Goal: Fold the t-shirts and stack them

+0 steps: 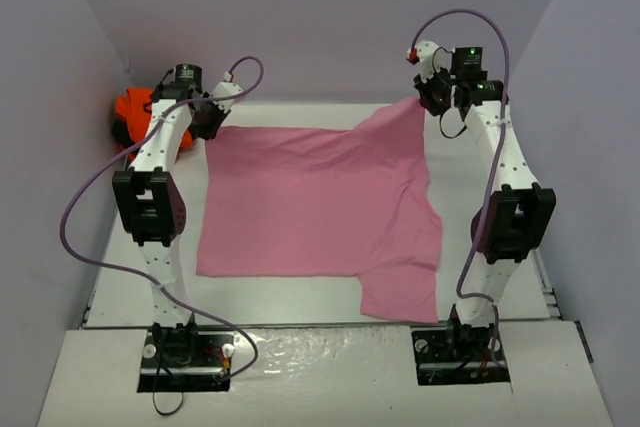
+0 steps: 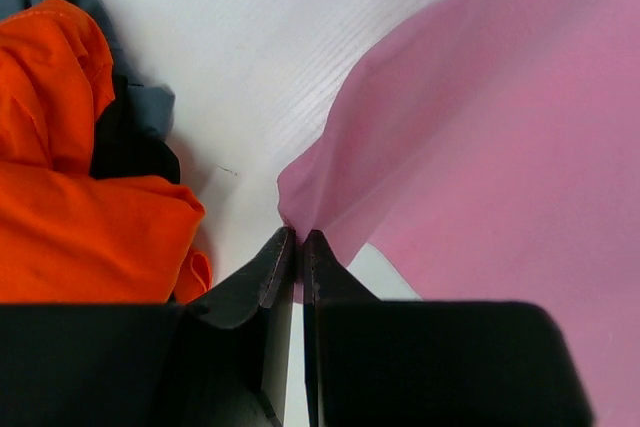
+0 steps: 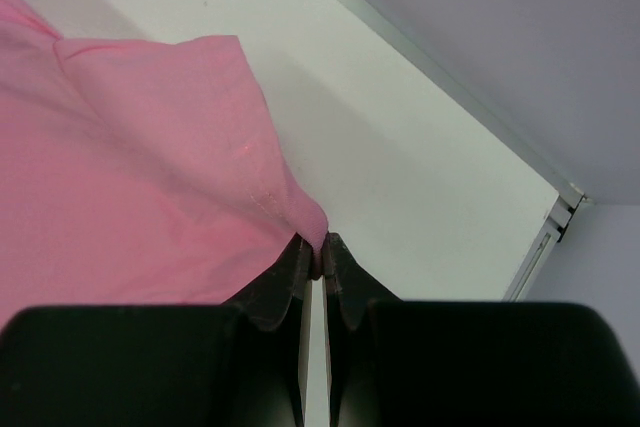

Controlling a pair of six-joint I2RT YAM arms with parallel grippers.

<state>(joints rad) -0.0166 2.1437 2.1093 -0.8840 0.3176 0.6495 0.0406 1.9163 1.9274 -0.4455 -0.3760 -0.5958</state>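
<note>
Spread across the white desk [image 1: 280, 292], a plain light pink cloth t-shirt [image 1: 310, 197], pinched at its two far corners. Left hand [image 2: 298, 237] closed tight on the far-left corner, low over the desk; right hand [image 3: 318, 242] likewise clamped on the far-right corner, raised so that the cloth peaks upward. Paired corner grips probably meant to keep the far edge taut for folding toward the near edge. Bulk of the shirt nearer the arm bases than either hand. Crumpled bright orange t-shirt [image 2: 70, 197] and dark navy-black t-shirt [image 2: 130, 152] heaped just beside the left hand, seemingly unfolded as yet.
</note>
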